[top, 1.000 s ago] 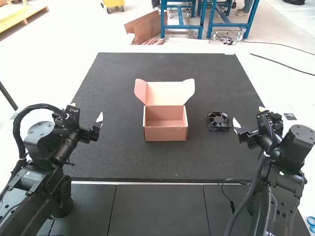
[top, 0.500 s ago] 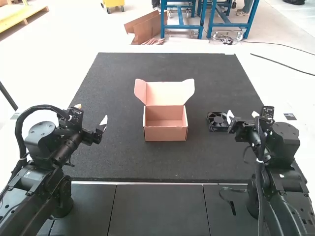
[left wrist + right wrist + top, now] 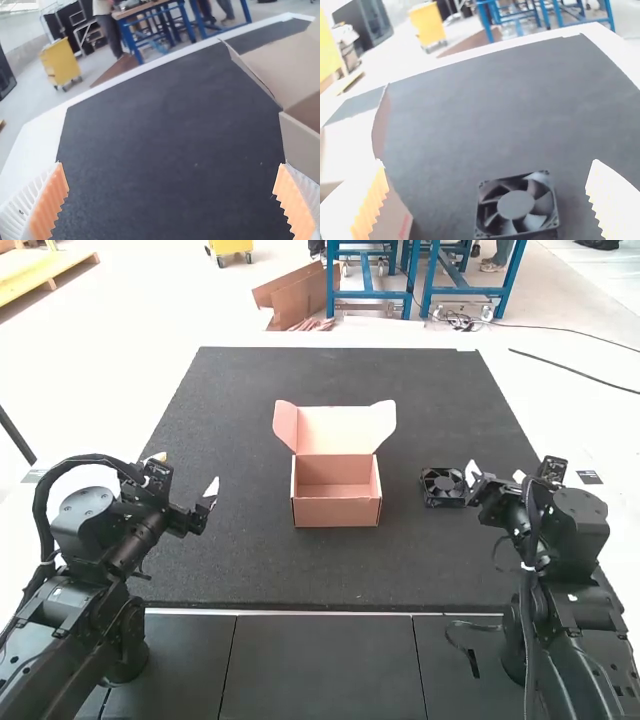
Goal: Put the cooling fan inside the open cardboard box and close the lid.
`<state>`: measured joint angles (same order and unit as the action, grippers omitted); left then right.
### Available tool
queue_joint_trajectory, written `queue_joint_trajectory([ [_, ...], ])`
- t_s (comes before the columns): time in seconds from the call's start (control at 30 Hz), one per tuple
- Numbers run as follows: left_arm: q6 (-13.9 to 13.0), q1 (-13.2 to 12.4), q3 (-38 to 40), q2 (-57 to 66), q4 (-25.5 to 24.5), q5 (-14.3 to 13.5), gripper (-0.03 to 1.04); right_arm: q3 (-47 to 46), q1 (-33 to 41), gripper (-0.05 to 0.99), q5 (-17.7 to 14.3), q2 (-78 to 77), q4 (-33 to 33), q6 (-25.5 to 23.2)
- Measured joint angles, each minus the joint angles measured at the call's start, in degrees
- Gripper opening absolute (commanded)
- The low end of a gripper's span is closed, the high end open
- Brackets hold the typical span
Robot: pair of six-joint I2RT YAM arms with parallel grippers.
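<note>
Right end effector [image 3: 494,477] hangs just beside the fan [image 3: 443,486], on the side away from the box [image 3: 336,502]. Its two ribbed fingers are spread wide and they hold nothing. The fan lies flat on the black mat [image 3: 230,410], near the right wall of the box but not touching it. The box stands in the middle of the mat, with its lid [image 3: 335,428] raised at the back. Left end effector [image 3: 184,473] hangs well apart on the other side, also spread and empty.

I think the danger is in the grasp. The fan is low and flat, so the fingers may scrape the mat, or push the fan toward the box instead of gripping it. If the fan lands on the box rim, it could tip this light box or block the lid.
</note>
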<state>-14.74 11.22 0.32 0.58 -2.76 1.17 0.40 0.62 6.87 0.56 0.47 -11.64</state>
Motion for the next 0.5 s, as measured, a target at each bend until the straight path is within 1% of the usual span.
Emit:
queue_joint_trajectory([
  [0.07,0.0,-0.2,0.0,0.0,0.6,0.0,0.95,0.0,0.0,0.91,-0.3,0.0,0.2,-0.2],
  [0.13,0.0,-0.5,0.0,0.0,2.9,-0.3,0.96,-0.1,0.0,0.91,-0.4,0.0,1.6,-0.6],
  [0.2,0.0,-0.7,0.0,0.0,7.2,-1.4,0.96,-0.2,0.0,0.91,-0.7,0.0,4.9,-1.1],
  [0.27,0.0,-0.7,0.0,0.0,12.6,-2.9,0.96,-0.2,0.0,0.91,-0.9,0.0,6.6,-1.5],
  [0.3,0.0,-0.7,0.0,0.0,14.3,-3.3,0.96,-0.2,0.0,0.91,-1.0,0.0,7.5,-1.7],
  [0.4,0.0,-0.7,0.0,0.0,15.7,-4.9,0.96,-0.2,0.0,0.91,-1.2,0.0,10.9,-1.9],
  [0.5,0.0,-0.7,0.2,0.0,15.8,-5.8,0.96,-0.1,0.0,0.91,-1.2,0.0,11.3,-1.9],
])
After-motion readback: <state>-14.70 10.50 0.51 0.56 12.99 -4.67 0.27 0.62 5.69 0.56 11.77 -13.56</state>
